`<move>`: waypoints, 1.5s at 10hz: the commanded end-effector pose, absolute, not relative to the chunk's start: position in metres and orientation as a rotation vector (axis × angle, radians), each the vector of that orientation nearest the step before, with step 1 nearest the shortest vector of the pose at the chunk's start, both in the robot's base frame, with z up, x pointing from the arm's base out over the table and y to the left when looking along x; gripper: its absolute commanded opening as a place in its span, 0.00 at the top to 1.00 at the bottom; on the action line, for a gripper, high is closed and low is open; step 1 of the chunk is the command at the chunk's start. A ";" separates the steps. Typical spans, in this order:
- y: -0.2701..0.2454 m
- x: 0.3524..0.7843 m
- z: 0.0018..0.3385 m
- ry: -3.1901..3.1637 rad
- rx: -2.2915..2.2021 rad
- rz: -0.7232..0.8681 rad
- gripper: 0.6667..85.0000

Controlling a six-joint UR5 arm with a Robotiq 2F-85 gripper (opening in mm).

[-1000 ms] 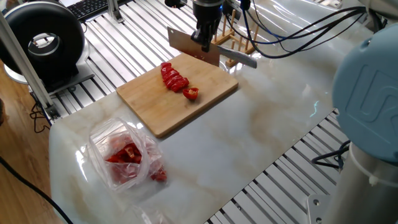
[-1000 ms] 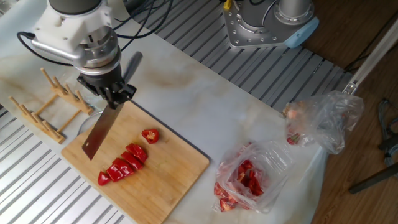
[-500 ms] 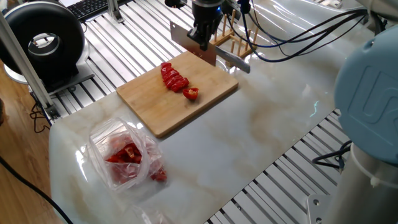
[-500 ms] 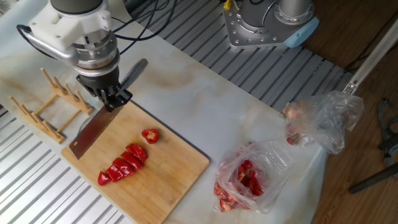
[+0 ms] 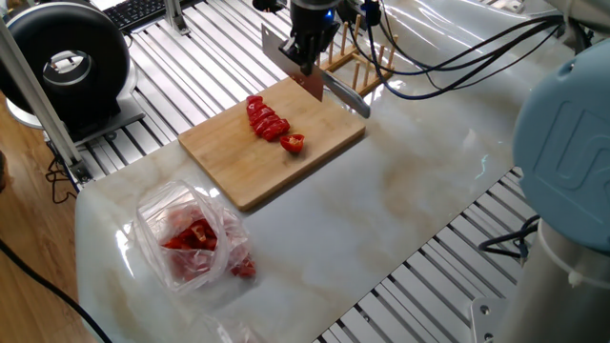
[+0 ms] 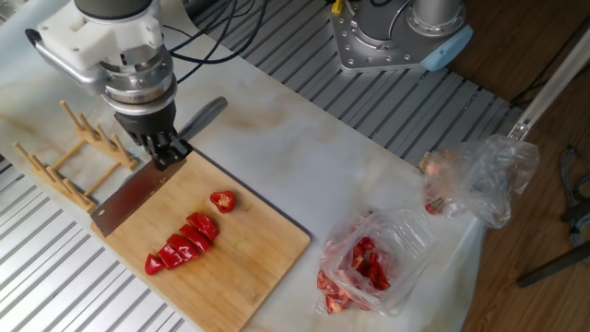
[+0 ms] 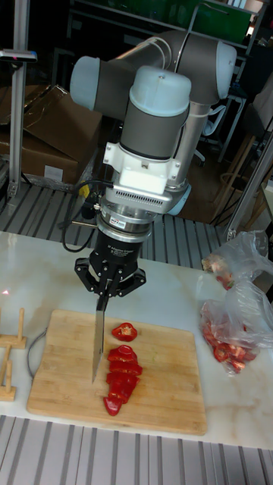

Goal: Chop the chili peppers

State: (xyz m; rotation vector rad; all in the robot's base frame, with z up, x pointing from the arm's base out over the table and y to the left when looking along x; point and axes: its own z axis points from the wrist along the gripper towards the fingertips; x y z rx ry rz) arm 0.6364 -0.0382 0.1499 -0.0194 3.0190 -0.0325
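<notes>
In the tall fixed view the bamboo cutting board [image 7: 163,386] lies nearest, a flat pale rectangle with fine grain, on a glossy marble-look table [image 7: 220,447]. On it, just below and to the side of the gripper, lie the chili peppers [image 7: 121,371]: a row of glossy red slices packed one against another, with one ring slice [image 7: 124,331] lying apart at the end of the row nearer the gripper.

The gripper [image 7: 106,292] points straight down from the grey UR5 arm [image 7: 155,106], whose wrist stands upright above the board's far edge. Its black fingers are clamped on the blade of a cleaver [image 6: 138,195], near the handle. The flat steel blade hangs edge-down beside the slices, not touching them; whether its tip touches the board cannot be told. In the other fixed view the grey handle sticks out behind the gripper.

Beside the gripper stands a slatted wooden rack [image 6: 74,157]. Well away on the opposite side, a crumpled clear plastic bag [image 6: 373,263] holds loose red pieces, and a second clear bag [image 6: 479,180] lies beyond it.
</notes>
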 end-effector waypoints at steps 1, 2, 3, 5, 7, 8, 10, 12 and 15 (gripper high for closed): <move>-0.019 0.650 0.157 2.990 0.078 0.021 0.99; -0.020 0.645 0.159 3.020 0.069 0.010 0.99; -0.018 0.644 0.161 3.023 0.078 0.029 0.99; -0.005 0.650 0.164 3.014 0.114 0.101 0.99; -0.003 0.656 0.170 3.013 0.163 0.102 0.99; -0.008 0.655 0.173 3.023 0.165 0.094 0.99; -0.020 0.652 0.177 3.044 0.156 0.088 0.99; -0.034 0.655 0.177 3.029 0.195 0.012 0.99; -0.043 0.647 0.176 3.056 0.179 -0.036 0.99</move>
